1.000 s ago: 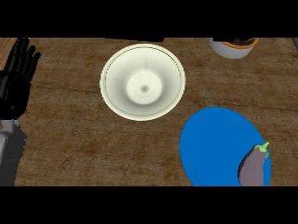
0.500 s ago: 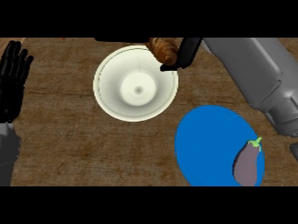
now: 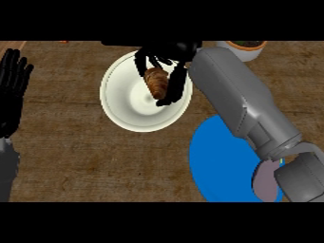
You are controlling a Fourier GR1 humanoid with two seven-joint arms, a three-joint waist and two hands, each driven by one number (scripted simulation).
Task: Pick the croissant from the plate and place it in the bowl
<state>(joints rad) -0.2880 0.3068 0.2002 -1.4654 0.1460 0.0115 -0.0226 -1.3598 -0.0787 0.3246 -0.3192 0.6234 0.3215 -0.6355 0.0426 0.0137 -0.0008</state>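
The brown croissant (image 3: 156, 80) hangs over the middle of the cream bowl (image 3: 122, 116), at the view's upper centre. My right hand (image 3: 170, 51) comes in from above it, its fingers and thumb curled round the croissant, and the grey forearm runs down to the lower right. I cannot tell whether the croissant touches the bowl's floor. The blue plate (image 3: 217, 163) lies at the lower right, partly under that forearm. My left hand (image 3: 3, 99) rests open at the left edge, fingers up.
A purple eggplant (image 3: 264, 184) lies on the blue plate, half hidden by my right arm. A small white pot (image 3: 245, 49) stands at the back right of the wooden counter (image 3: 87, 161).
My right hand has carried the croissant from the bowl's far rim to over its middle. The forearm now covers more of the plate. The left hand has stayed still.
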